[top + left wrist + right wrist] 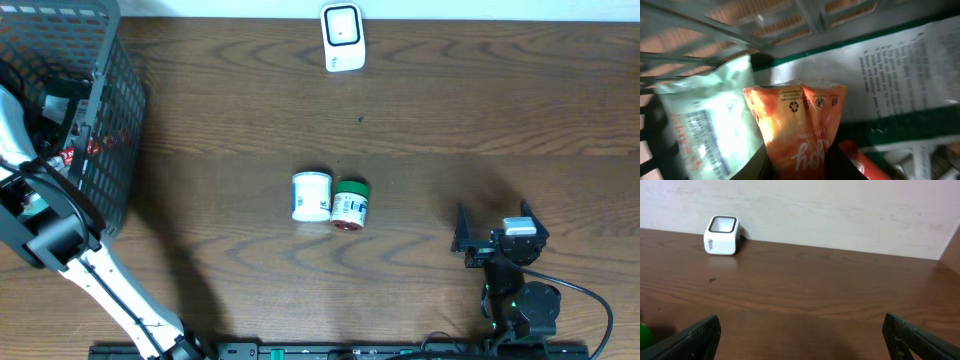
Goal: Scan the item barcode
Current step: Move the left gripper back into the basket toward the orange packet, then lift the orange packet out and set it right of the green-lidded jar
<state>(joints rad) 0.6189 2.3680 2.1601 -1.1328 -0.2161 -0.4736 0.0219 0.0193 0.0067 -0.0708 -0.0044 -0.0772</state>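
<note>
In the left wrist view an orange pouch [800,125] with white lettering stands inside the basket. My left gripper [800,166] has its two black fingers pressed against the pouch's sides, shut on it. From overhead the left arm reaches into the dark mesh basket [110,120] at the far left, and the gripper itself is hidden there. The white barcode scanner [342,37] sits at the table's far edge, also visible to the right wrist as the scanner [721,235]. My right gripper [495,222] rests near the front right, wide open and holding nothing [800,340].
A white jar [311,196] and a green jar [350,205] lie side by side mid-table. Inside the basket, a pale green packet [705,115], a large white-and-green printed package [900,65] and a red item [865,162] crowd the pouch.
</note>
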